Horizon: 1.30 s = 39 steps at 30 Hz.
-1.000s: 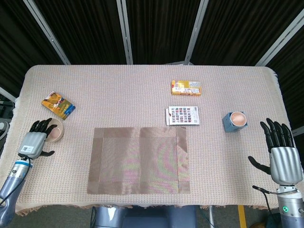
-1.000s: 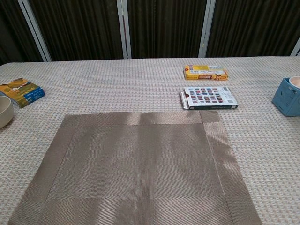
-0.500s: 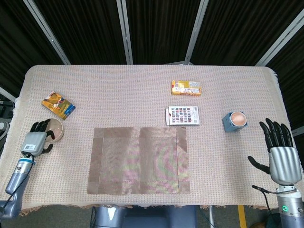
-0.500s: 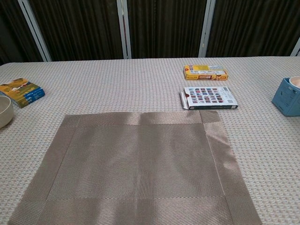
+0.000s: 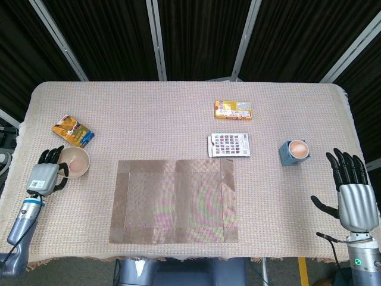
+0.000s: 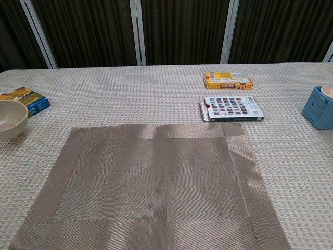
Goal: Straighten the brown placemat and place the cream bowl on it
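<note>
Left hand (image 5: 47, 173) gripping cream bowl (image 5: 75, 161), left of brown placemat (image 5: 173, 201)

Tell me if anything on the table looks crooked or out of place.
The brown placemat lies flat and square. The cream bowl is still off it, to the left, in the left hand. Nothing looks spilled or damaged.

We are finding no readable text: printing on the yellow box (image 6: 228, 80), the white patterned box (image 6: 231, 109) and the colourful packet (image 5: 73, 132) is showing too small and blurred to read.
</note>
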Available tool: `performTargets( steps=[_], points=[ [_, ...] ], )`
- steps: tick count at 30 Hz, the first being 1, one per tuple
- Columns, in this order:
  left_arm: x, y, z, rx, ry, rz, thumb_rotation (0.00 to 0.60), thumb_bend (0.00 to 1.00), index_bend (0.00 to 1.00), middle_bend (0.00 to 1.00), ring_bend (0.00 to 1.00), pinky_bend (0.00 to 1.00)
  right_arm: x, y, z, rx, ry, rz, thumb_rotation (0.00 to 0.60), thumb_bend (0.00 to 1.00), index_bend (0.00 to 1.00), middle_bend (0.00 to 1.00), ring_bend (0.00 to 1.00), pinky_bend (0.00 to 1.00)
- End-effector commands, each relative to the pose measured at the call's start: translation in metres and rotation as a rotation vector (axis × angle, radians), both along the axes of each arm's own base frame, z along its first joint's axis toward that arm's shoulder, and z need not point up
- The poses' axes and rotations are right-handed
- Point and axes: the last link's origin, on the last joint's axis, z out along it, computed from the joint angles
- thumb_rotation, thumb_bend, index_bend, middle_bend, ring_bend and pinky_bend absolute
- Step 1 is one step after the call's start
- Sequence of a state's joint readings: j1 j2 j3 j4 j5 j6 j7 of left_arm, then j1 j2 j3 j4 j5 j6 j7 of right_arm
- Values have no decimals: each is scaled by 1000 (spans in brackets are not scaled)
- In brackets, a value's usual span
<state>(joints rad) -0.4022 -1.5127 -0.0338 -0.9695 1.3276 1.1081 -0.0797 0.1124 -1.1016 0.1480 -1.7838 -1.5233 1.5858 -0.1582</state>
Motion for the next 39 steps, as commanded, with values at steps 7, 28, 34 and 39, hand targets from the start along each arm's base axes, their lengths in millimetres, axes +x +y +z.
performTargets(
  steps=[7, 28, 34, 39],
  points=[
    [92, 14, 2, -33, -88, -252, 600, 434, 703, 0, 0, 0, 1, 0, 2, -4, -8, 3, 600, 0, 0, 0, 0, 0],
    [245, -27, -117, -465, -285, -512, 600, 433, 704, 0, 0, 0, -4, -1, 8, -20, -10, -15, 600, 0, 0, 0, 0, 0],
    [244, -33, -137, -528, -282, -491, 600, 432, 704, 0, 0, 0, -5, -2, 9, -23, -10, -17, 600, 0, 0, 0, 0, 0],
    [239, -36, -142, -537, -278, -481, 600, 434, 704, 0, 0, 0, -5, -2, 9, -23, -11, -18, 600, 0, 0, 0, 0, 0]
  ],
)
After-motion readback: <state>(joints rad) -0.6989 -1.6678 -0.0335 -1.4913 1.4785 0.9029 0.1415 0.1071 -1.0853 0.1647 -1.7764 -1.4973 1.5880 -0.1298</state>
